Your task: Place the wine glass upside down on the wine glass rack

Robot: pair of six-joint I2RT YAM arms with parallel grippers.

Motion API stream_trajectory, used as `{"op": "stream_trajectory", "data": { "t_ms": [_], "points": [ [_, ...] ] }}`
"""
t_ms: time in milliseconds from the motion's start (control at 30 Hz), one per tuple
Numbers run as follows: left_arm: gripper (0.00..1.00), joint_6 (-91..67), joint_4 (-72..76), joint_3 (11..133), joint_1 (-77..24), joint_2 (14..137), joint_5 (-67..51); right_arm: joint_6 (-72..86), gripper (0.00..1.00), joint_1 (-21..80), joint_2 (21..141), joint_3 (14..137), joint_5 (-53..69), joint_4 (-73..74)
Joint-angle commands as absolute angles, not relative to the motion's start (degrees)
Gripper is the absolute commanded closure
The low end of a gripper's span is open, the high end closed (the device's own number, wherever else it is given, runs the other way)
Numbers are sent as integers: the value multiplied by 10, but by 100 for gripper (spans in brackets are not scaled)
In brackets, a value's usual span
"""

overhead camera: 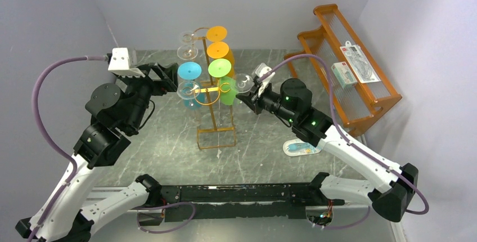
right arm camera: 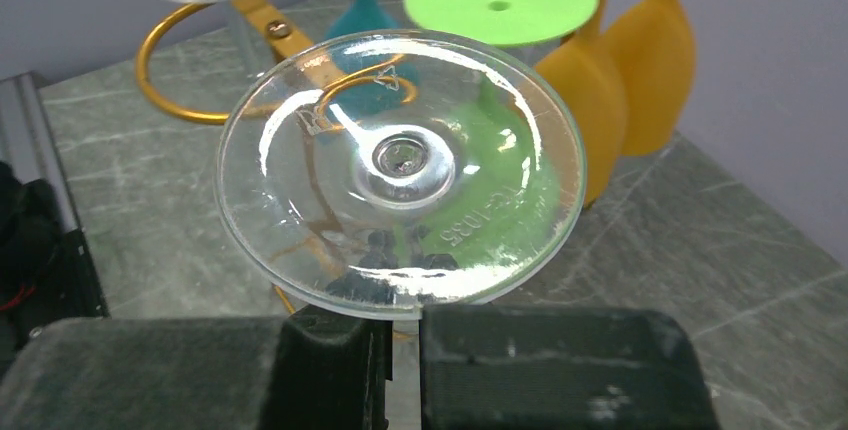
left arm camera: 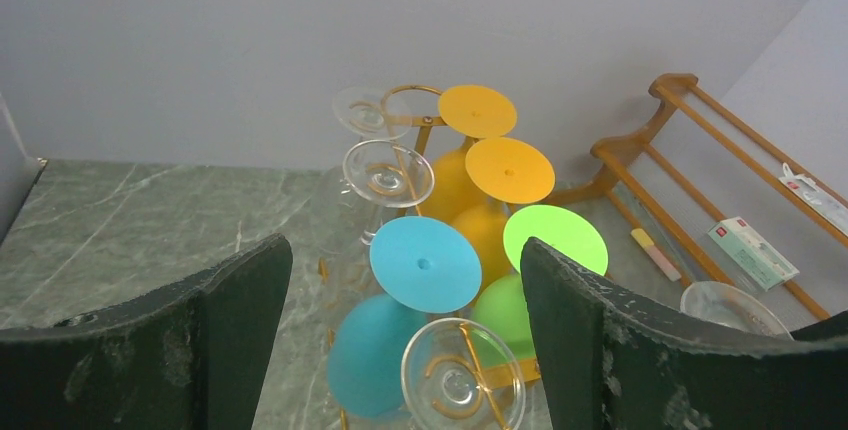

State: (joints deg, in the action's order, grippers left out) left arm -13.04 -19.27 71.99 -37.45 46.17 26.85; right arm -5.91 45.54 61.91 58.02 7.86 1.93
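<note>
At the bottom of the right wrist view, our right gripper (right arm camera: 400,355) is clamped shut on the stem of the clear wine glass (right arm camera: 400,165), foot uppermost so it can hang inverted. Just beyond, left of centre, the wine glass rack (right arm camera: 265,18) seems to offer a free ring. The green glass (right arm camera: 500,0) and orange glasses (right arm camera: 650,60) crowd the upper right. Our left gripper (left arm camera: 405,285) gapes wide, holding nothing, facing the rack.

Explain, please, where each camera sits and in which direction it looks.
Top external: above and behind the arms, looking down on the wine glass rack; both arms show.
Left wrist: on the left arm, facing the rack's hung glasses between its open fingers.
Right wrist: on the right arm, facing the wine glass its shut fingers hold.
All three share the green glass.
</note>
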Motion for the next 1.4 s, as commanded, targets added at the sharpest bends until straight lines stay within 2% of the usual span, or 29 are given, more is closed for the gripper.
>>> {"op": "stream_trajectory", "data": {
  "t_ms": [0,233,1367],
  "points": [
    [12,-120,-201,715,-378,458,282,-66,100,461,621,573,138,-31],
    [12,-120,-203,711,-378,456,280,-78,100,466,657,586,78,-25],
    [13,-128,-212,721,-377,465,279,-116,100,482,703,596,94,-71]
  ]
}}
